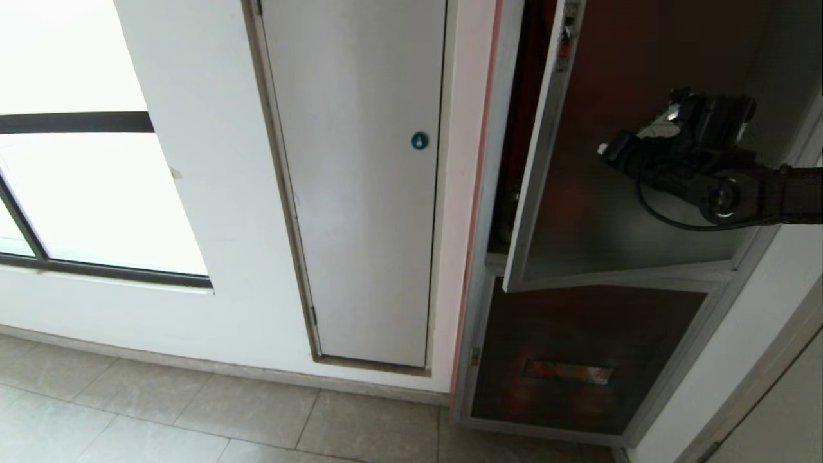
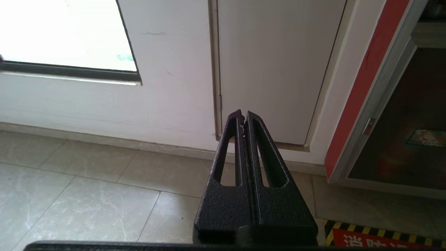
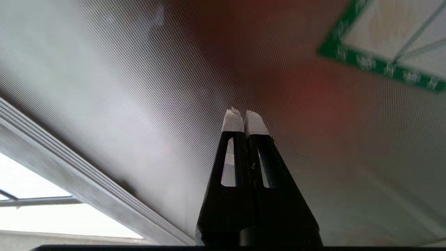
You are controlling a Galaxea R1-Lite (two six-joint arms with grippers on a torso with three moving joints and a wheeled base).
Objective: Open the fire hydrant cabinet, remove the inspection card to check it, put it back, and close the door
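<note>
The fire hydrant cabinet point(image 1: 483, 321) stands at the right, its silver frame beside a red wall stripe. Its door point(image 1: 611, 218), dark tinted glass in a silver frame, hangs ajar. A strip of red interior point(image 1: 522, 128) shows in the gap, and the red-marked latch point(image 1: 566, 38) sits on the door's free edge. My right gripper point(image 1: 604, 150) is shut and empty, its white-taped tips point(image 3: 232, 120) close to the glass, below the green-bordered sticker point(image 3: 390, 38). My left gripper point(image 2: 243, 116) is shut and empty, held low and pointing at the wall base. The inspection card is out of view.
A plain white panel with a round blue lock point(image 1: 419, 141) is left of the cabinet, and a bright window point(image 1: 77, 193) lies further left. Below the door is a smaller dark pane with a red label point(image 1: 566, 372). A hazard-striped floor marking point(image 2: 383, 237) lies before the cabinet.
</note>
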